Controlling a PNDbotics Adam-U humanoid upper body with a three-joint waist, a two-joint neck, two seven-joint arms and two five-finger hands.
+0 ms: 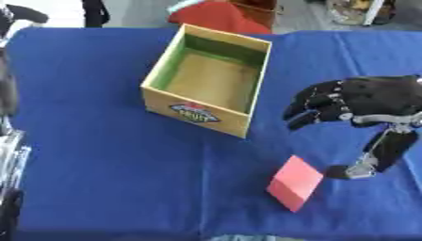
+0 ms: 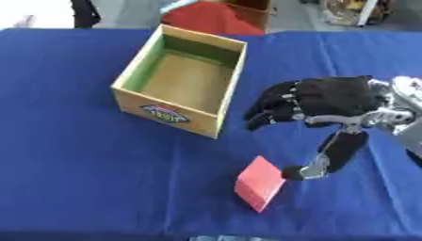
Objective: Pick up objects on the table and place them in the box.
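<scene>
Across the whole view runs a blue tablecloth (image 1: 99,164), with grey floor and something red (image 1: 216,16) beyond its far edge. Mid-table stands the open wooden box (image 1: 207,80). Near the front lies a red block (image 2: 260,182) — the right hand (image 2: 329,101) hovers just beside it, fingers loosely curled, thumb tip almost touching, holding nothing.

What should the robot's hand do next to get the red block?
Probably lower the right hand a little toward the red block and close around it. The block lies on the blue table, nothing holds it yet, and the thumb tip is right beside it while the fingers hang curled above. The box looks empty, so the block should go in there.
</scene>
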